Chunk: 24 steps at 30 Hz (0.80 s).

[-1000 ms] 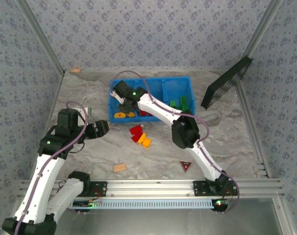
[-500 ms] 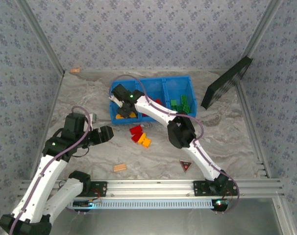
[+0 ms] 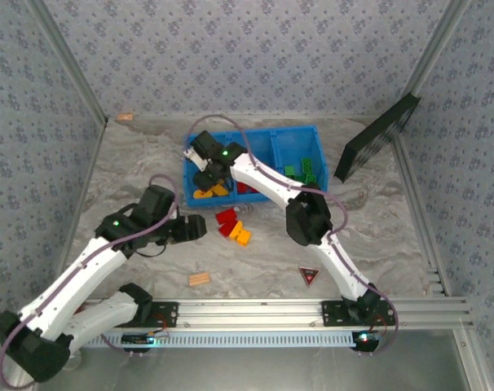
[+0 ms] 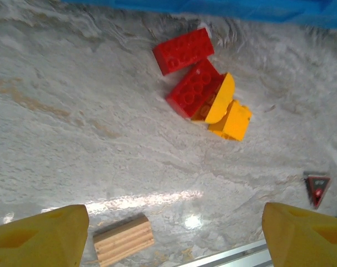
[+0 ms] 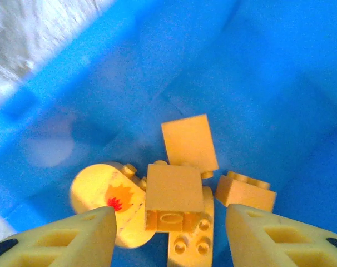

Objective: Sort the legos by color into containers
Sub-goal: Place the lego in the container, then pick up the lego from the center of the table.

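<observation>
The blue bin (image 3: pixel 296 142) holds yellow legos (image 3: pixel 203 192) in its left container, red ones (image 3: pixel 247 189) in the middle and green ones (image 3: pixel 304 173) on the right. My right gripper (image 3: pixel 208 174) (image 5: pixel 171 233) hangs open over the left container (image 5: pixel 252 83). A yellow brick (image 5: pixel 174 197) lies loose on the pile between its fingers, with a gap on each side. On the table lie two red bricks (image 4: pixel 183 50) (image 4: pixel 195 88) and two yellow-orange ones (image 4: pixel 219 99) (image 4: pixel 231 119). My left gripper (image 3: pixel 195 230) (image 4: pixel 171 245) is open, just left of them (image 3: pixel 232 226), holding nothing.
A tan ridged wooden piece (image 3: pixel 200 279) (image 4: pixel 123 240) lies on the table near the front rail. A dark triangle with a red mark (image 3: pixel 310 276) (image 4: pixel 317 187) sits at front right. A black board (image 3: pixel 377 138) leans at the right wall.
My right gripper has opened and let a yellow brick drop onto the pile in the left container. My left arm has swung right, towards the loose bricks on the table.
</observation>
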Available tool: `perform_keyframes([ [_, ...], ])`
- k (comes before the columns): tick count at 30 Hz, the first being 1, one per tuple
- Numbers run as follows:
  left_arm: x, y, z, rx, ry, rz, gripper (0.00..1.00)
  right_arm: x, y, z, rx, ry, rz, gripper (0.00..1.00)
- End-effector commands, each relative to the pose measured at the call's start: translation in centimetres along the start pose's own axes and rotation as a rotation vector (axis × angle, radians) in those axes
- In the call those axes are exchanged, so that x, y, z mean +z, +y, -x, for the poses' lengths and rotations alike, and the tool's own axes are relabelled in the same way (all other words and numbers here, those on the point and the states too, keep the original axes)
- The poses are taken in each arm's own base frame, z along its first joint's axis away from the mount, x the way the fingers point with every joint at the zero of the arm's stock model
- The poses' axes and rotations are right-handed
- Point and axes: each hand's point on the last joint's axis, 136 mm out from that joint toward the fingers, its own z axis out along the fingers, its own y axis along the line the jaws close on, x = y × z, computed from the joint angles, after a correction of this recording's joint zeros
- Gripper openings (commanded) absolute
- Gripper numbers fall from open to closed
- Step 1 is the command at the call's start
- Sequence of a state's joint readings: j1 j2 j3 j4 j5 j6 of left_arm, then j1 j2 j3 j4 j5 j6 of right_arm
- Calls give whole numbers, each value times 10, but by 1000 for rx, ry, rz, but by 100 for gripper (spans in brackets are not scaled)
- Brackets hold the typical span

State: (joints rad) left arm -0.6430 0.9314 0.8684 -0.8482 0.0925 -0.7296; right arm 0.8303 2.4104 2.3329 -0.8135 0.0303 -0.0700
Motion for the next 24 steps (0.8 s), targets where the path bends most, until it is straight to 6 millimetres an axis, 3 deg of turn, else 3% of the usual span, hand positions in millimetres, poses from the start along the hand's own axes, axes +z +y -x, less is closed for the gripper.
perform_keyframes([
  [1,22,-13,-5,-56,-8,29,81,-67,-8,32,48,-114,22,57],
  [8,66,-57,-23,78,31,114,81,-123,-27,23,89,-178,-16,60],
  [13,90,-76,-26,128,70,152,80,-151,-46,-15,137,-177,-54,62],
  [18,113,-89,-34,85,119,141,79,-169,-61,-54,200,-172,-79,66],
  [24,135,-103,-40,81,180,155,79,-172,-77,-88,318,-189,-80,67],
])
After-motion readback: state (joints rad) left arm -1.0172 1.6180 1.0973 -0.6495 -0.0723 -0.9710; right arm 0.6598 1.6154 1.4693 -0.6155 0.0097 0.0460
